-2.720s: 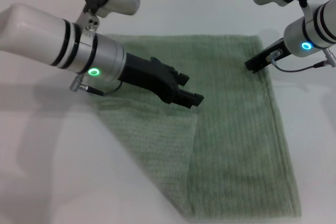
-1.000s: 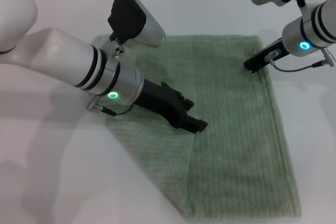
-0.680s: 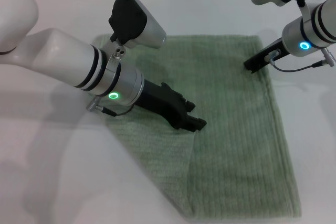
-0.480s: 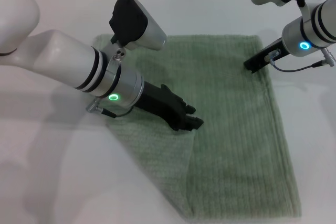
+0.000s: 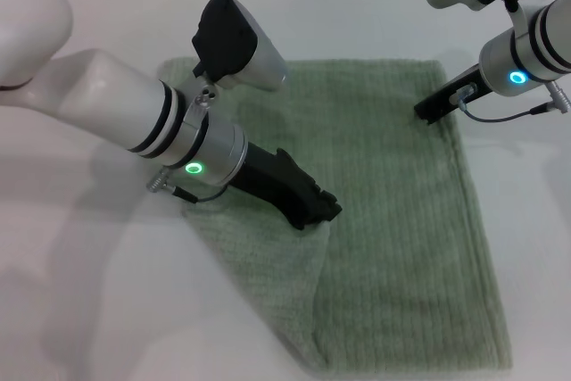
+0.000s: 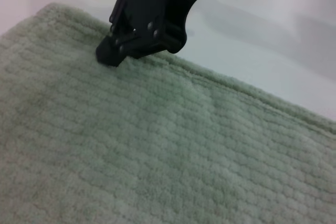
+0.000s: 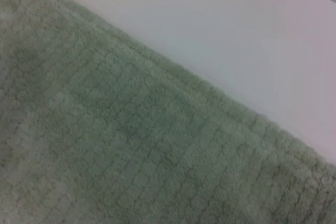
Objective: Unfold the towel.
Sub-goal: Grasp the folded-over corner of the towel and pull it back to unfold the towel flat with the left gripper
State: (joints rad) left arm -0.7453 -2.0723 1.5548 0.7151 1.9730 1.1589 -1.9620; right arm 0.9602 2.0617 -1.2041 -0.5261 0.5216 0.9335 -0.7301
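The sage-green towel (image 5: 401, 220) lies flat on the white table, with a paler flap (image 5: 263, 274) folded over its left front part. My left gripper (image 5: 323, 211) is low over the towel's middle, its fingers closed on the flap's inner edge, where the cloth puckers. My right gripper (image 5: 426, 111) rests its tip on the towel near the far right corner; in the left wrist view it (image 6: 107, 56) shows as one dark block set on the cloth (image 6: 157, 145) by the hem. The right wrist view shows cloth, hem and the bare table beyond.
The white table (image 5: 526, 220) shows bare around the towel to the right, behind and at the front left. My left arm's thick white forearm (image 5: 107, 104) crosses the towel's left side. A cable (image 5: 500, 116) hangs from the right wrist.
My left gripper moved forward along the towel to the flap's edge, drew back slightly and closed its open fingers on it; the flap's edge now puckers. The right arm has not moved.
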